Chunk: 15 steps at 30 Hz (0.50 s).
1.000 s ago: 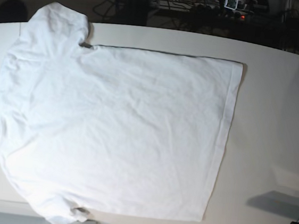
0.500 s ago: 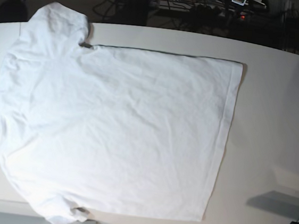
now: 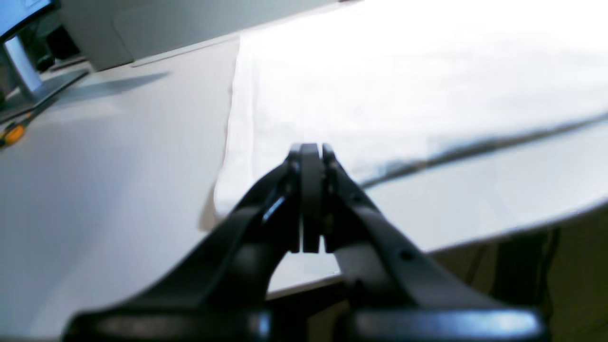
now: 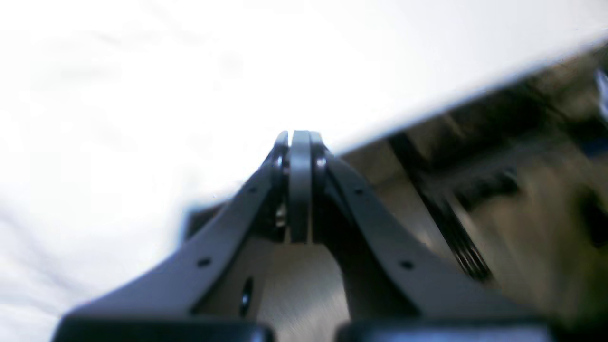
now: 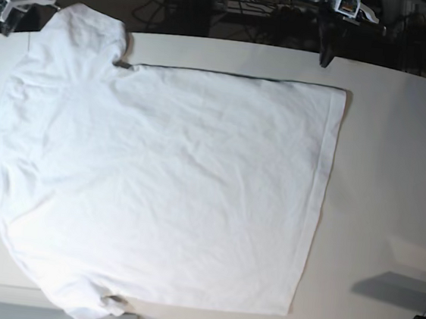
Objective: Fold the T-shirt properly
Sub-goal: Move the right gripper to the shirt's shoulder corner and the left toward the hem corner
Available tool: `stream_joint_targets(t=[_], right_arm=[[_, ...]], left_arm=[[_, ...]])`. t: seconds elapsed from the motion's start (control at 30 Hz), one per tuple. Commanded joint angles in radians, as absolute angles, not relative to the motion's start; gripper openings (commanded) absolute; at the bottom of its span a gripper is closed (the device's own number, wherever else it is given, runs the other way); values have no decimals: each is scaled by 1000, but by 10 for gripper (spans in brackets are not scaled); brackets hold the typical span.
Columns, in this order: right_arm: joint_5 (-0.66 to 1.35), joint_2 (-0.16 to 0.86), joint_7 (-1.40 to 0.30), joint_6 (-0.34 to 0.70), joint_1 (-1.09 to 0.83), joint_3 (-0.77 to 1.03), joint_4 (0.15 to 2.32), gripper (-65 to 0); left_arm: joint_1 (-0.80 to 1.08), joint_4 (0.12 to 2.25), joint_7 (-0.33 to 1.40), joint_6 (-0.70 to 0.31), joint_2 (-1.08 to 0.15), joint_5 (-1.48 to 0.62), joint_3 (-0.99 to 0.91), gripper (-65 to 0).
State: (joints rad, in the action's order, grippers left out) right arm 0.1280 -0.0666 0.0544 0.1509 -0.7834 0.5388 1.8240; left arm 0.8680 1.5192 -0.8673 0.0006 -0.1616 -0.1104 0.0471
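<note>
Both hands have come up to the table's far edge since a second ago; the shirt has not shifted.
The T-shirt (image 5: 164, 185) lies spread flat on the table (image 5: 395, 163). The left hand (image 5: 326, 61) hovers clenched near the hem corner, empty; the right hand (image 5: 8, 25) hangs clenched, empty, beside the sleeve.

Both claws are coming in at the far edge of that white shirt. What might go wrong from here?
1. Both the left gripper and right gripper are shut; unless they open, they would probably push the T-shirt rather than pinch it.
2. The shirt's near sleeve lies at the table edge, so a pull might bunch it.
</note>
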Motion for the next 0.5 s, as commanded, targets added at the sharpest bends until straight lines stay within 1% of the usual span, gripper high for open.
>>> stream_joint_targets(t=[0.0, 0.13, 0.17, 0.2, 0.23, 0.3, 0.33, 0.4, 0.43, 0.47], right_arm=[[134, -48, 58, 174, -796, 545, 1857, -641], [159, -18, -120, 282, -754, 567, 1929, -638], [205, -19, -168, 314, -740, 596, 1948, -634], [257, -21, -208, 348, -730, 633, 1962, -617], [311, -21, -255, 380, -719, 668, 1975, -586], [420, -22, -354, 415, -702, 736, 1989, -487], [478, -22, -417, 418, -699, 762, 1989, -431], [593, -16, -529, 420, -699, 803, 1988, -347], [653, -15, -567, 421, -699, 819, 1986, -326], [717, -15, -611, 424, -700, 840, 1985, -325]], left_arm=[[898, 1555, -877, 5, -148, -139, 47, -650], [946, 1578, -826, 5, -137, -232, 41, -650], [957, 1578, -823, 5, -137, -254, 41, -650], [966, 1578, -823, 5, -137, -269, 41, -650], [978, 1581, -823, 5, -140, -282, 39, -650], [990, 1587, -822, 5, -153, -286, 31, -650], [1007, 1590, -820, 5, -162, -285, 15, -650], [1023, 1600, -820, 5, -177, -291, -19, -650], [1026, 1600, -820, 5, -177, -291, -39, -650], [1032, 1601, -820, 5, -177, -291, -68, -650]])
